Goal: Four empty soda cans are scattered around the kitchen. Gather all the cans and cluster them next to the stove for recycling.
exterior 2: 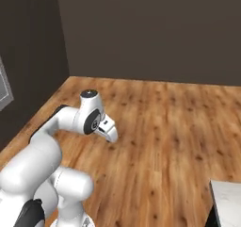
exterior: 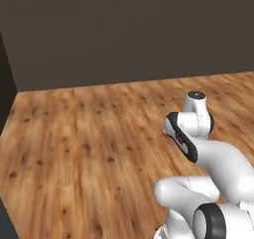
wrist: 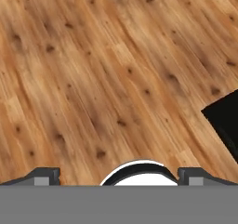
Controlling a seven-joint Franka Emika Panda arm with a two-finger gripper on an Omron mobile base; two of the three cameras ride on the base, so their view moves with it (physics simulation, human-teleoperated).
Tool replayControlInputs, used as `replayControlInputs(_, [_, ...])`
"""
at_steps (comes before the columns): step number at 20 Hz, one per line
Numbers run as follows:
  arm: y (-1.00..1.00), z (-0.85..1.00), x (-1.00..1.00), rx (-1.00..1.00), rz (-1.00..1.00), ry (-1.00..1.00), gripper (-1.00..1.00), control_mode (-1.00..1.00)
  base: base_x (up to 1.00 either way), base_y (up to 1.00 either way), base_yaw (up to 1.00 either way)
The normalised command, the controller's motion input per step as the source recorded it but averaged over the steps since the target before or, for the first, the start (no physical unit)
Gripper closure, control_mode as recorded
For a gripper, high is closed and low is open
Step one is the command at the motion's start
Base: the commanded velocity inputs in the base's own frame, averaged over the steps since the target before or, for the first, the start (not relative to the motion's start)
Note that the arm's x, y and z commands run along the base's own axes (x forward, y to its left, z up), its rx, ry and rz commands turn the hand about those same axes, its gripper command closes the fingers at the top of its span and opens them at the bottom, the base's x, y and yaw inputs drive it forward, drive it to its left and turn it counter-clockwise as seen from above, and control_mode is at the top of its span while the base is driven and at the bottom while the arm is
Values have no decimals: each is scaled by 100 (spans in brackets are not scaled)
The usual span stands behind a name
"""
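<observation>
A: Left base view: what do you have?
B: Wood floor (exterior: 84,149), dark wall (exterior: 124,29), the arm folded low. You have 0 soda cans and no stove here.
A: Right base view?
B: Same floor; a pale tabletop (exterior 2: 228,198) corner at lower right.
A: Hand view?
B: The claw (wrist: 119,175) is released, holding nothing, aimed at floor. Risk: if you drive blind, the base may strike the dark cabinet (wrist: 225,118).

Plain wood floor (exterior: 74,158), dark walls (exterior: 124,29)
</observation>
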Motion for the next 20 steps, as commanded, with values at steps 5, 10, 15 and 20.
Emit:
replayControlInputs(5, [0, 0, 0, 0, 0, 0, -100, 100, 41, 12, -57])
replayControlInputs(10, [0, 0, 0, 0, 0, 0, -100, 100, 43, 14, -54])
replayControlInputs(15, [0, 0, 0, 0, 0, 0, -100, 100, 50, 18, -46])
replayControlInputs(20, [0, 0, 0, 0, 0, 0, -100, 100, 59, 20, -34])
